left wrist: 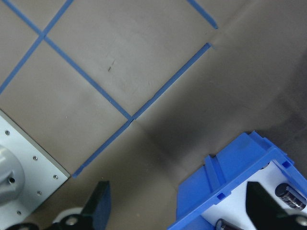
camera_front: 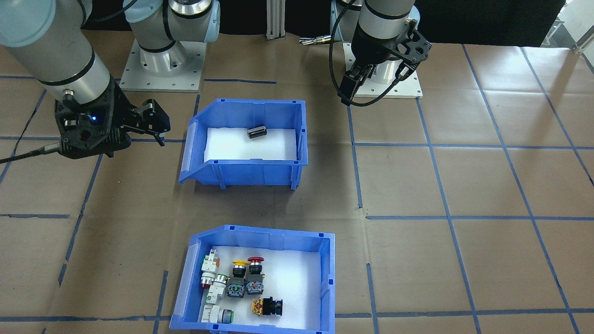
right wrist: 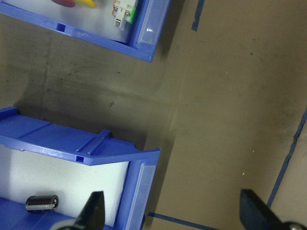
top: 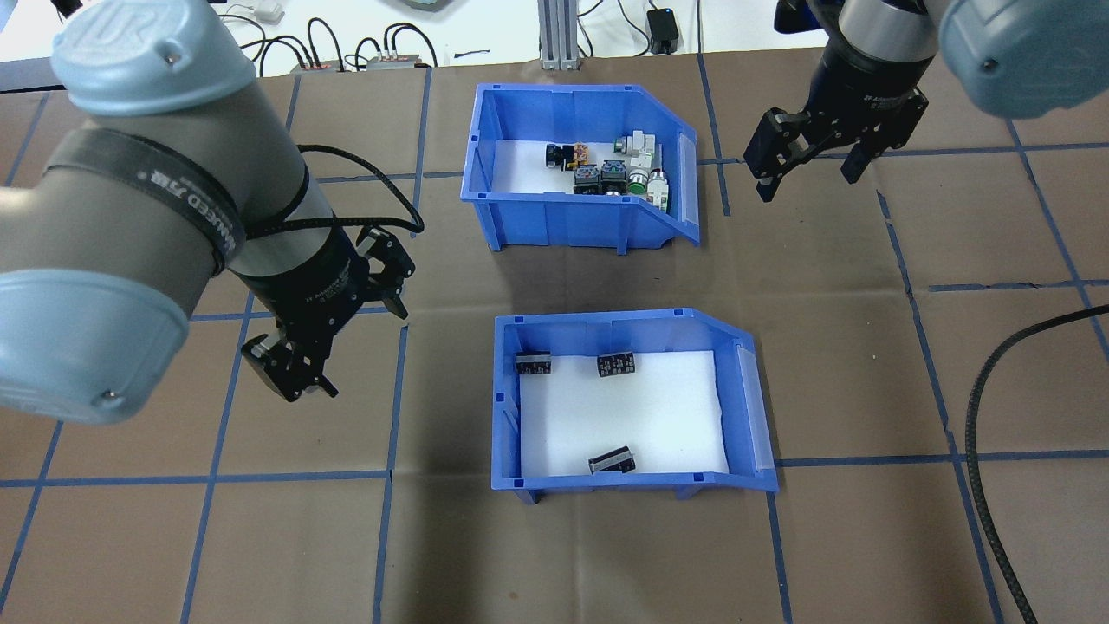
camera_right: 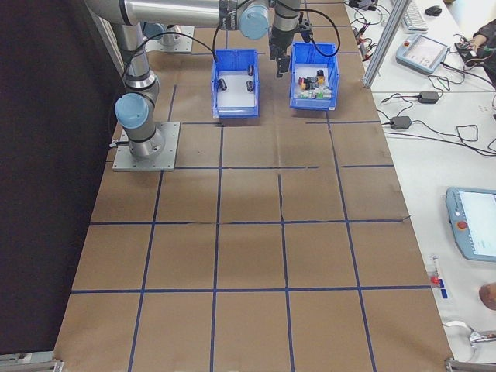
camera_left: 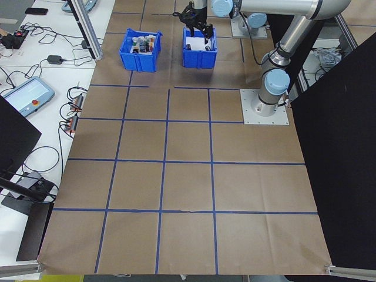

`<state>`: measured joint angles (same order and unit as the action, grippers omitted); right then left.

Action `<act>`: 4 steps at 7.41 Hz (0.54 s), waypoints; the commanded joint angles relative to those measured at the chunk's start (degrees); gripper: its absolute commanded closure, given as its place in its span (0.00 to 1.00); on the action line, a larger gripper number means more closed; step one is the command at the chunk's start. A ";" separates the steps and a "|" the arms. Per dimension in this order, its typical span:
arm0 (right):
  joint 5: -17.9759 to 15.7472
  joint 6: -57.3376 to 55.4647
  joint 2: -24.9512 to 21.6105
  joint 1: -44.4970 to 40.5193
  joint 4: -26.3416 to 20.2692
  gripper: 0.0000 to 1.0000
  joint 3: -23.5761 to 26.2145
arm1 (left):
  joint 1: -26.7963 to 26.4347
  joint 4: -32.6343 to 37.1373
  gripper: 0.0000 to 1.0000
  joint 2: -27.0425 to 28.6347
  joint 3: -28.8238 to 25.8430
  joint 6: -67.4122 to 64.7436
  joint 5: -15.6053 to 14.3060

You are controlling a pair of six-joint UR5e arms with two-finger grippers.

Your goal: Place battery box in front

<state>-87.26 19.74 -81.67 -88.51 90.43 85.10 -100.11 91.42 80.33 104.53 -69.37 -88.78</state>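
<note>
Overhead exterior view: two blue bins sit on a brown paper tabletop (top: 866,537) marked with blue tape lines. The battery box (top: 625,404) is the nearer bin, close to the robot, with a white foam liner and three small black batteries (top: 612,460) lying loose in it. The switch bin (top: 582,166) stands directly beyond it, well apart.

The left gripper (top: 325,342) hangs just left of the battery box, fingers spread wide, holding nothing. The right gripper (top: 810,169) hovers to the right of the switch bin, also wide and empty.

Neither gripper touches the box, so the step in hand looks like the approach to a grasp. The left gripper is the closer one. A sound grasp would probably straddle the straight left wall, one finger inside and one outside, pinching the rim near its middle so the box does not swing. The sloped cut-away faces right and offers a poorer hold.

The batteries can roll, so the box should probably stay level and move slowly. The path may need to skirt the switch bin rather than push into it.
</note>
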 commanded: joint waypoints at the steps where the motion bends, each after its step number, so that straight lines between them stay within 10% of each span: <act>1: 0.16 15.61 4.05 -1.21 0.44 0.00 -3.62 | -7.69 -1.24 0.00 -0.70 4.53 -20.44 0.81; 4: -0.10 27.70 11.33 -7.88 3.25 0.00 -9.05 | -14.84 -8.49 0.00 0.09 9.70 -36.41 5.34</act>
<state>-87.14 43.33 -73.81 -93.43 92.83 78.82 -112.45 87.12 80.15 111.36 -99.24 -86.78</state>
